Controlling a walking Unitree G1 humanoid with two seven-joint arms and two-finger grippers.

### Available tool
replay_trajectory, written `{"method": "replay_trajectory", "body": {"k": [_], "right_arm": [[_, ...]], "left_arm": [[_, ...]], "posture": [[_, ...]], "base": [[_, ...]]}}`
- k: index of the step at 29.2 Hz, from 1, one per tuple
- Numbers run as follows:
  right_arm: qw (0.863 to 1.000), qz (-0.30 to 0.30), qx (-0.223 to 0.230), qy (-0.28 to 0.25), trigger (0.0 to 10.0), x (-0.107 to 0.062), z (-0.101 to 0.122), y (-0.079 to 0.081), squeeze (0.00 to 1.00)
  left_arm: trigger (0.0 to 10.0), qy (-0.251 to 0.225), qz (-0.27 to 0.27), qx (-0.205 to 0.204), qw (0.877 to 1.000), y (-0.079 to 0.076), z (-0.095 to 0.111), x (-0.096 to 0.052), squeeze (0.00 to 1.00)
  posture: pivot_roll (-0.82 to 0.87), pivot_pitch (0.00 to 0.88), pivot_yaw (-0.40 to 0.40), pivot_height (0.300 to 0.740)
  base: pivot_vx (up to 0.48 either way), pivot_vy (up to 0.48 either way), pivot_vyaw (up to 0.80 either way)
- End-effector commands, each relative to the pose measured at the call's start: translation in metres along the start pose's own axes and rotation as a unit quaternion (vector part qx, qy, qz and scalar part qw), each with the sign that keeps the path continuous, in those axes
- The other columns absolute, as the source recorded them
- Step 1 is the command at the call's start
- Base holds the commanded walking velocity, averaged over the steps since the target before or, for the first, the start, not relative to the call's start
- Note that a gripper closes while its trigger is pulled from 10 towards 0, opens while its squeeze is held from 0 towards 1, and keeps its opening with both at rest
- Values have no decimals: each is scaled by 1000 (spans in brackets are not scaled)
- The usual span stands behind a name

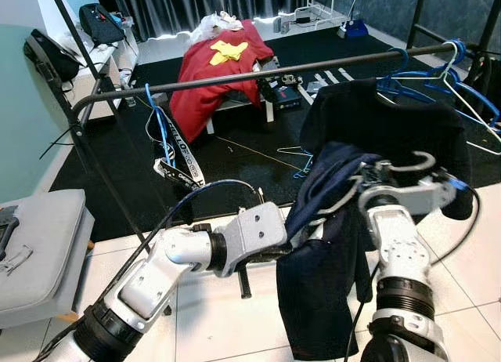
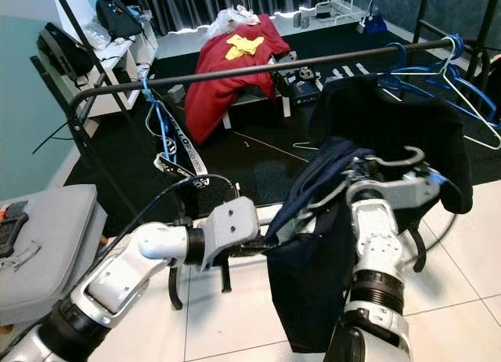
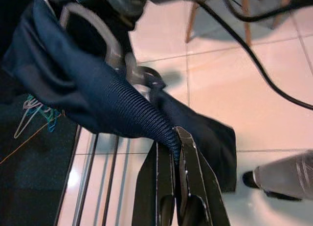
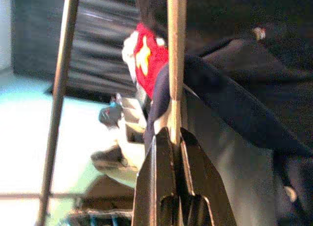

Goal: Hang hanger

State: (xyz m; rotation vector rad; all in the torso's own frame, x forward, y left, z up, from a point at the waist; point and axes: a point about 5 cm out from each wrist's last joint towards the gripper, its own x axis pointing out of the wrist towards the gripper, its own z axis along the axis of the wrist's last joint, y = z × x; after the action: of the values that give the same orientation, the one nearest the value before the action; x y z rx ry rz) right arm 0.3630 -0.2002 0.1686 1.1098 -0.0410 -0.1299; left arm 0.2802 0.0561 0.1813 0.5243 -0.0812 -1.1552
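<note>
Nearest, below the clothes rail (image 1: 258,70), a ribbed edge of the navy garment (image 1: 321,291) is pinched between the closed fingers of the left gripper (image 3: 175,138). Beside it the right gripper (image 4: 173,133) is clamped on the hanger (image 1: 415,162) — its pale bar is held between the fingers, its hook well below the rail and on its near side. Beyond the rail, a red cloth (image 1: 215,68) is seen — well apart.

White tiled floor (image 1: 211,315), black carpet (image 1: 235,166), dark curtains (image 1: 196,5).
</note>
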Motion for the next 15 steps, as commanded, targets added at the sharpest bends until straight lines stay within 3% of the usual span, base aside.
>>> {"method": "replay_trajectory", "body": {"k": [1,2,3,4,10,14,15], "right_arm": [[996,31,-65,43,10000,2,-20,10,0],[992,39,-103,62,10000,1,-28,10,0],[992,39,-103,62,10000,1,-28,10,0],[980,43,-175,82,10000,1,-35,6,0],[975,43,-199,91,10000,2,-38,3,0],[953,67,-269,120,10000,2,-44,4,0],[946,70,-292,120,10000,3,-44,3,0]], "left_arm": [[0,12,34,-7,999,8,-2,-5,0],[0,15,52,-9,998,13,-2,-7,0],[0,15,52,-9,998,13,-2,-7,0],[0,15,78,-23,997,19,1,-16,0],[0,9,90,-34,995,21,4,-20,0],[0,31,99,-35,994,23,0,-30,0],[0,33,87,-52,994,21,1,-32,0]], "posture": [[-56,56,64,740],[-54,59,52,740],[-54,59,52,740],[-45,66,14,740],[-39,69,1,740],[-32,75,-24,740],[-31,75,-24,740]], "base": [[0,0,0],[0,0,0],[0,0,0],[0,0,0],[0,0,0],[0,0,0],[0,0,0]]}}
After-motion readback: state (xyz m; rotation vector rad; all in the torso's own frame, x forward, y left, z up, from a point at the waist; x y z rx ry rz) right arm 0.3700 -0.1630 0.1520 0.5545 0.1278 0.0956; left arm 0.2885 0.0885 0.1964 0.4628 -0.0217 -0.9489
